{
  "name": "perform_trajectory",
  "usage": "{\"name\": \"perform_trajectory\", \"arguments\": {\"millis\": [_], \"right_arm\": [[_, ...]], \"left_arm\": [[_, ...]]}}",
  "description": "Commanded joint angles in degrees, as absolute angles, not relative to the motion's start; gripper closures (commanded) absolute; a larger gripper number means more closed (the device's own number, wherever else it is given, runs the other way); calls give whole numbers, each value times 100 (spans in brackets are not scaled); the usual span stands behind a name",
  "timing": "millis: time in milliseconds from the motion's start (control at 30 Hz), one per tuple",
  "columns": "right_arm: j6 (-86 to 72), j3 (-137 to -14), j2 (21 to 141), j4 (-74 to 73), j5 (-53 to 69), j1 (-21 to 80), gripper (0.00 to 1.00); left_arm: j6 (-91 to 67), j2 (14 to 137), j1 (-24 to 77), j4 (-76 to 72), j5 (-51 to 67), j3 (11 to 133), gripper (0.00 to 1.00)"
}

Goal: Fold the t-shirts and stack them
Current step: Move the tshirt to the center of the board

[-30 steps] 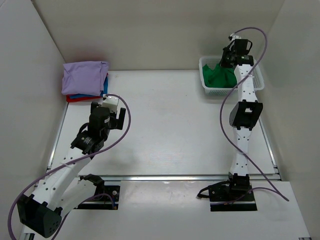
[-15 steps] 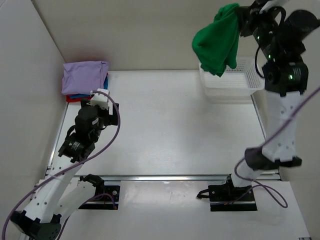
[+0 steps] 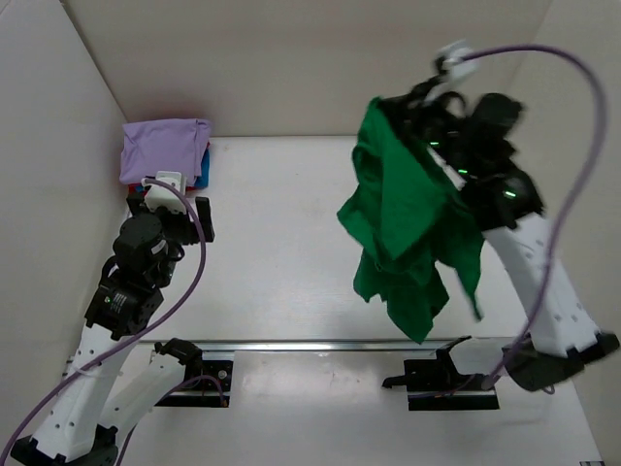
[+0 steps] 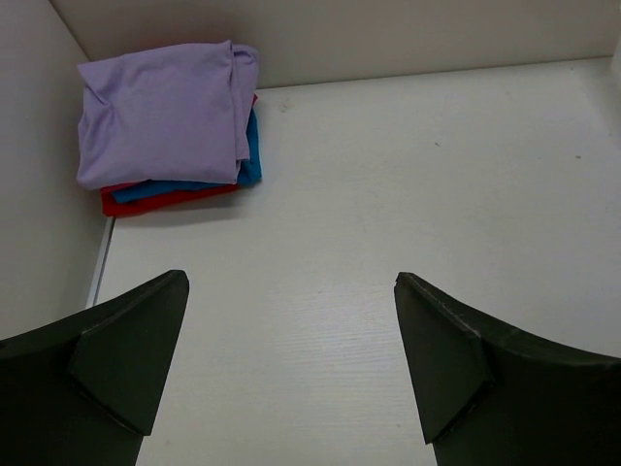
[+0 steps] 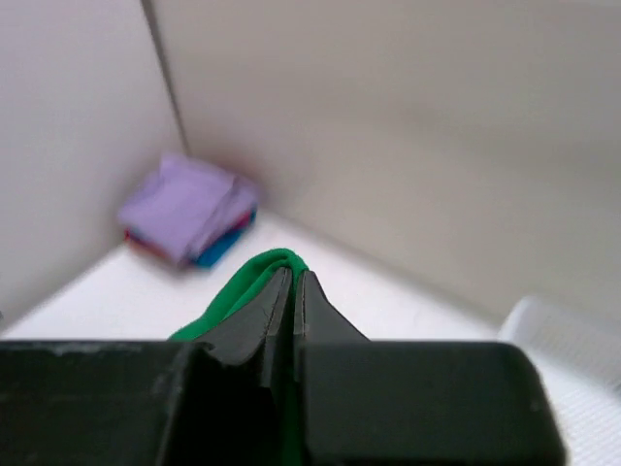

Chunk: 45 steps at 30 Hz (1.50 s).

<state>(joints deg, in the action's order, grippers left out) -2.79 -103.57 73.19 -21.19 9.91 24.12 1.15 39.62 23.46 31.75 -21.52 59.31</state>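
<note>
We see green t-shirt (image 3: 408, 233) hanging over right half of counter (image 3: 291, 243), bunched top edge pinched in our right claw (image 5: 293, 277), jaws clamped tight on cloth. Lavender t-shirt (image 4: 160, 112) tops blue t-shirt (image 4: 250, 160) and red t-shirt (image 4: 146, 201), stacked in far-left corner. Our left claw (image 4: 289, 291) hovers near stack, jaws spread wide, gripping nothing.

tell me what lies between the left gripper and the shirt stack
Only bare table. The left wrist view shows nothing between the open left gripper and the stack of folded shirts at the far corner.
</note>
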Motion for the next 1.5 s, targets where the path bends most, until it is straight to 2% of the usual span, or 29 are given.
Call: {"name": "perform_trajectory", "arguments": {"millis": [0, 100, 233, 267, 300, 333, 467, 567, 600, 633, 700, 833, 967, 1200, 1467], "right_arm": [[-587, -9232, 8295, -1383, 362, 3030, 100], [-913, -8772, 9049, -1046, 132, 3409, 100], [-940, -9316, 10097, -1766, -412, 3866, 99], [-914, -9360, 10290, -1888, -596, 3945, 95], [-888, -9326, 10362, -1959, -598, 3964, 84], [-983, -9256, 10423, -2030, -650, 3920, 80], [-976, -8773, 10143, -2004, -668, 3701, 54], [-835, -8289, 9590, -1942, -633, 3437, 49], [-774, -8166, 9380, -2003, -589, 3289, 46], [-747, -8008, 9213, -2047, -511, 3131, 44], [-712, -7797, 9001, -2214, -265, 2762, 36], [-519, -7139, 8544, -2443, -359, 2339, 34], [-606, -6506, 8262, -2426, -291, 2013, 33], [-756, -5688, 7779, -2259, 113, 1346, 32], [-756, -5212, 7506, -2259, 316, 835, 31]], "left_arm": [[44, 3867, 2321, 3437, -2224, 5889, 1], [27, 3989, 2347, 3542, -1996, 5871, 2], [70, 4305, 2312, 3577, -1864, 5863, 1], [53, 4385, 2285, 3577, -1715, 5836, 1], [53, 4481, 2311, 3551, -1644, 5732, 1], [-226, 4639, 2277, 3499, -1522, 5687, 1], [-482, 4869, 2074, 3122, -590, 5283, 2], [-606, 5150, 2135, 2848, -36, 4913, 9], [-650, 5298, 2179, 2804, 208, 4826, 17], [-711, 5570, 2336, 2778, 333, 4764, 20], [-852, 5993, 2566, 2751, 386, 4685, 19], [-1658, 6740, 2787, 2253, 718, 4422, 15], [-2547, 7275, 2821, 1495, 817, 4271, 19], [-2873, 8602, 3032, 1345, 579, 4710, 19], [-2988, 9368, 3489, 1476, 9, 5176, 17]]}}
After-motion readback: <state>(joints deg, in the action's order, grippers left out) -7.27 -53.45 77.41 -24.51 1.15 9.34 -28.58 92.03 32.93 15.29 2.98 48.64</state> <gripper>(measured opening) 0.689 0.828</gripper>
